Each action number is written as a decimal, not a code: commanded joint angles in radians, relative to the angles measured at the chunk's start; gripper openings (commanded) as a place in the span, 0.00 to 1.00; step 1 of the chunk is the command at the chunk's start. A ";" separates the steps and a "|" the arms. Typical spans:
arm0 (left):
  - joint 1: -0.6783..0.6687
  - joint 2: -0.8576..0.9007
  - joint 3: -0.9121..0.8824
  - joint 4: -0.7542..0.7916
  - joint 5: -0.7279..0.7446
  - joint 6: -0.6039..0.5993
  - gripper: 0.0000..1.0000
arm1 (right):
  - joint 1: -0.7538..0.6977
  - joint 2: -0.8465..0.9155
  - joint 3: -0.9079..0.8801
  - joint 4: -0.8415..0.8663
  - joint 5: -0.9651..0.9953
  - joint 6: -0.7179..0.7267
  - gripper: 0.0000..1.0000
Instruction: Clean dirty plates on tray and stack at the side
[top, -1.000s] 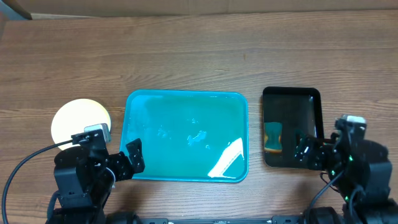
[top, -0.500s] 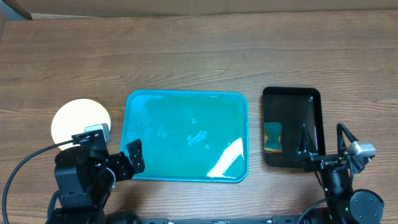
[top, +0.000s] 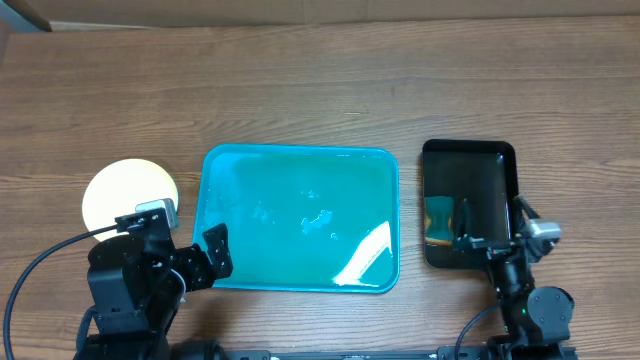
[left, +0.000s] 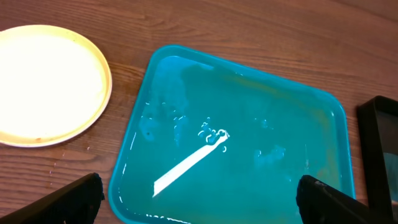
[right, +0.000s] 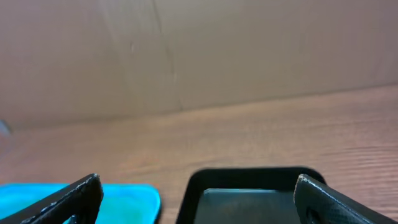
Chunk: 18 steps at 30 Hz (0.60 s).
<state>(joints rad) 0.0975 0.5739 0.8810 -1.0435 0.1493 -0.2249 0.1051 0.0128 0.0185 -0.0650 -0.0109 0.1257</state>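
A: Left gripper first — clenched or released?

B: Released. Jaws spread wide in the left wrist view, nothing between them. Hovers high at the near left corner of the tray, with one finger overlapping its rim from above.

A: And the right gripper?

B: Released as well, empty, fingers far apart. Hovers over the near end of the black tray, facing the far side of the desk.

A: Anything close to it?

B: A small yellow-green block in the black tray's left half, just beside the gripper's left finger.

A: Where are the plates?

B: Off the tray, on the desk just beside its left edge, beyond the left gripper. Seen from above as one round cream-white disc, top face clean. Cannot tell how many lie stacked.

A: The tray itself?

B: Mid-desk, between plates and black tray. Glossy teal, with scattered droplets and a bright streak of glare.
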 joint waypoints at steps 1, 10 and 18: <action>-0.007 -0.001 -0.004 0.001 -0.007 0.011 1.00 | -0.006 -0.010 -0.010 -0.019 -0.016 -0.092 1.00; -0.007 -0.001 -0.004 0.001 -0.007 0.011 1.00 | -0.005 -0.010 -0.010 -0.017 -0.031 -0.081 1.00; -0.007 -0.001 -0.004 0.001 -0.007 0.011 1.00 | -0.005 -0.010 -0.010 -0.017 -0.030 -0.081 1.00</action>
<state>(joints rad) 0.0975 0.5739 0.8810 -1.0435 0.1493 -0.2249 0.1047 0.0128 0.0181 -0.0891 -0.0372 0.0509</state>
